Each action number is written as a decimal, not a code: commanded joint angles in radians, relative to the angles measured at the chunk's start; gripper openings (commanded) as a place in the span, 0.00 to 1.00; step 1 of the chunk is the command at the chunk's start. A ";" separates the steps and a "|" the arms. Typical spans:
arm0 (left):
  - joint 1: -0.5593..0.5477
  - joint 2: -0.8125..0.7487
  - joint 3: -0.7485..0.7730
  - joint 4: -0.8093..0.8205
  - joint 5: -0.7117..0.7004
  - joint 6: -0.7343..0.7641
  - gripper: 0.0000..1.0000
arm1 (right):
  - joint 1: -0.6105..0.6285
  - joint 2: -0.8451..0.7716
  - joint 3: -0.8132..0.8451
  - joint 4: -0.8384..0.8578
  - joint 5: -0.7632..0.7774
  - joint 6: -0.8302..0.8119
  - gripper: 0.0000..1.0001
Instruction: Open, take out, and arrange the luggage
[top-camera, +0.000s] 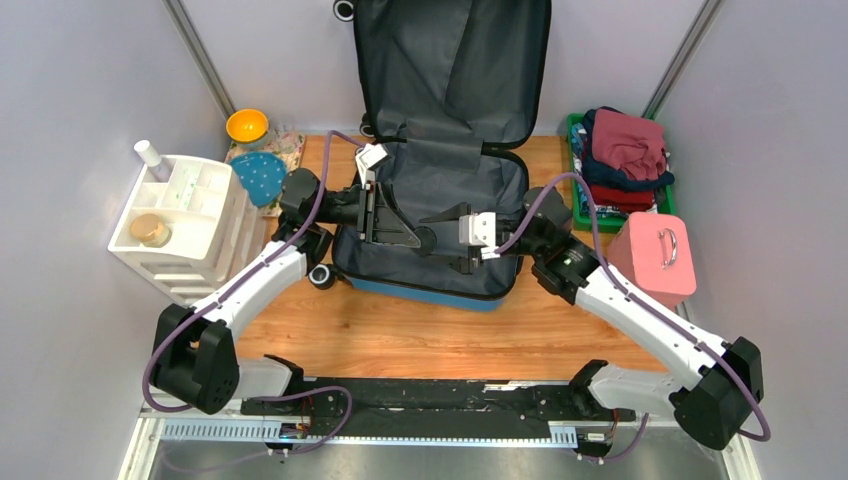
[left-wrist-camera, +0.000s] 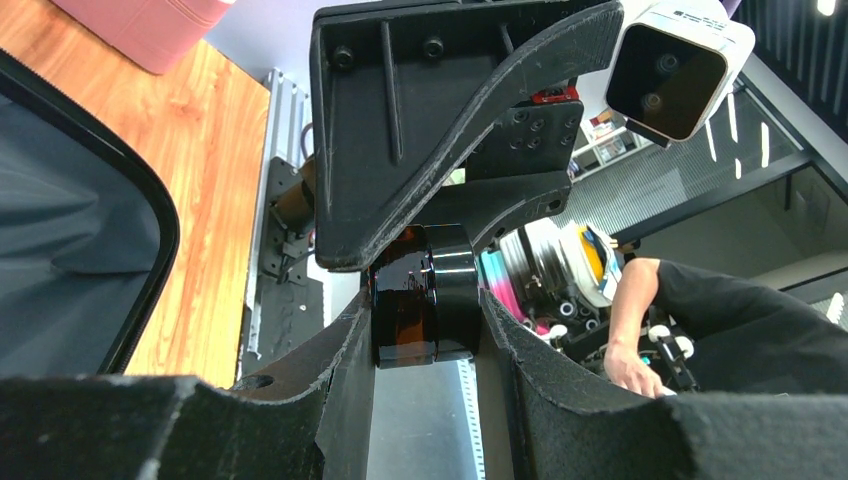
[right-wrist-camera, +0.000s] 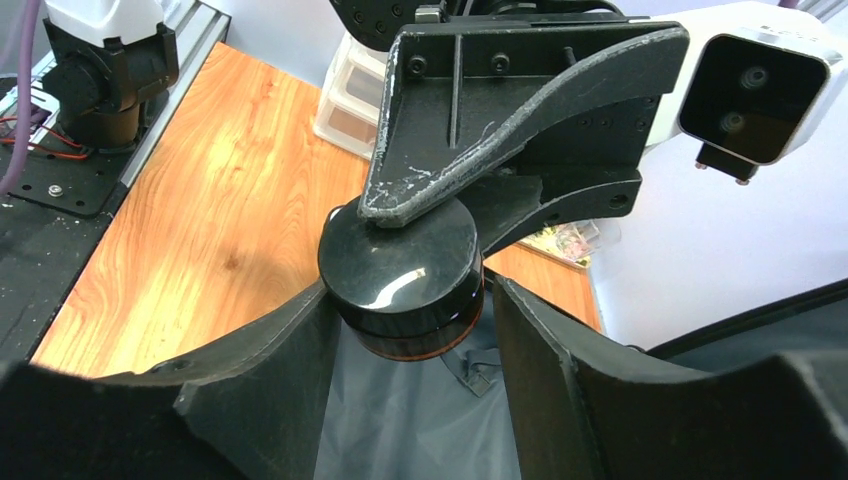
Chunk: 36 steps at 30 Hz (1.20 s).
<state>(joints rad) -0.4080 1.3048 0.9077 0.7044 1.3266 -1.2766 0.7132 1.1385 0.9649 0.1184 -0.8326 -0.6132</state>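
Note:
The luggage (top-camera: 440, 150) lies open on the wooden table. Its lid stands upright at the back and the dark grey lining faces me; the blue shell shows along the front edge. My two grippers meet over the open half. A small dark amber jar with a black lid (top-camera: 428, 238) sits between them. My left gripper (left-wrist-camera: 425, 340) presses the jar (left-wrist-camera: 405, 300) end to end, on its base and its lid. My right gripper (right-wrist-camera: 410, 320) is closing round the sides of the jar (right-wrist-camera: 400, 265), with grey lining below it.
A white organiser (top-camera: 180, 215) stands at the left with an orange bowl (top-camera: 246, 125) and a blue dotted cloth (top-camera: 258, 175) behind it. A green tray (top-camera: 572, 150) with folded clothes and a pink case (top-camera: 655, 255) stand at the right.

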 joint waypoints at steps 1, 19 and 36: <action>-0.009 -0.009 0.000 0.043 0.011 0.005 0.00 | 0.009 0.021 0.075 0.020 -0.020 0.012 0.62; 0.069 -0.108 0.197 -0.889 -0.136 0.883 0.75 | 0.012 -0.019 0.112 -0.223 -0.034 -0.089 0.36; -0.040 -0.254 0.183 -0.924 -0.908 0.864 0.82 | 0.089 0.059 0.121 -0.085 0.519 0.079 0.33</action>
<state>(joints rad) -0.4194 1.0294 1.0397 -0.2127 0.5724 -0.4030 0.7746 1.1885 1.0321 -0.0242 -0.4103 -0.5766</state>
